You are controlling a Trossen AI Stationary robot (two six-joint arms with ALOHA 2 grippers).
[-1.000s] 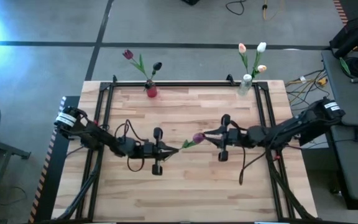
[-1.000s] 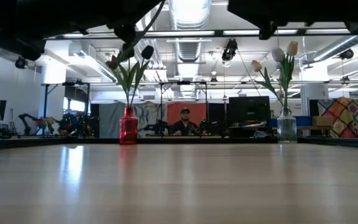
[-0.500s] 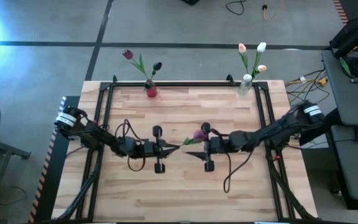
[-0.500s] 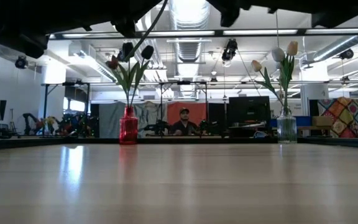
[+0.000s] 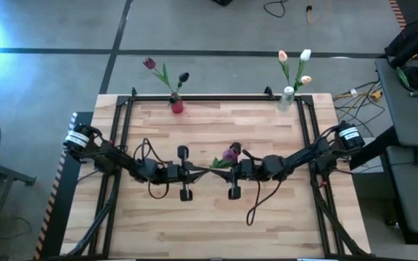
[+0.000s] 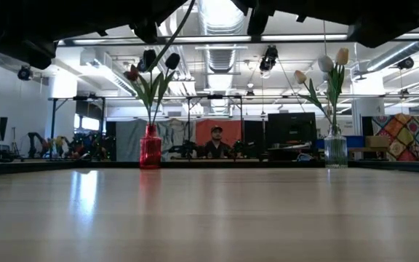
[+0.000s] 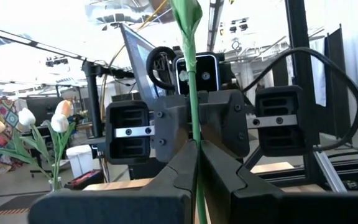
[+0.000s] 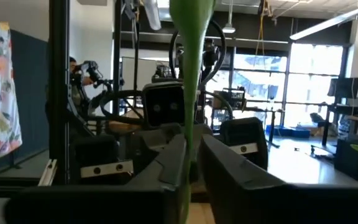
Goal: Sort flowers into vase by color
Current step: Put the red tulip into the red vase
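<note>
A dark purple tulip [image 5: 231, 154] with a green stem and leaf [image 5: 218, 163] is held above the table's middle between my two grippers, which face each other. My left gripper [image 5: 203, 172] is shut on the stem. My right gripper [image 5: 220, 168] comes from the right and is closing on the same stem [image 8: 189, 124]. A red vase [image 5: 177, 106] at the far edge holds two dark tulips. A clear vase [image 5: 287, 98] at the far right holds three pale tulips. My left gripper [image 7: 196, 144] pinches the thin green stem [image 7: 195, 134] between its two fingers, which come from the table's left and lie across it. The flower is clear of the table, its head toward the far right. My right gripper [image 8: 192, 140] has the stem or leaf [image 8: 189, 118] between its two fingers, coming from the table's right across it. Its fingertips nearly meet those of my left gripper. The stem rises out of the fingers, clear of the table.
A black frame [image 5: 125, 116] runs round the wooden table top [image 5: 209, 225]. Cables hang from both wrists [image 5: 256, 210]. In the low view a person [image 6: 215, 145] sits in the room beyond the far edge.
My right gripper has gone toward the table's left, past the flower's head, up to the stem beside my left gripper. The flower has stayed about where it was.
</note>
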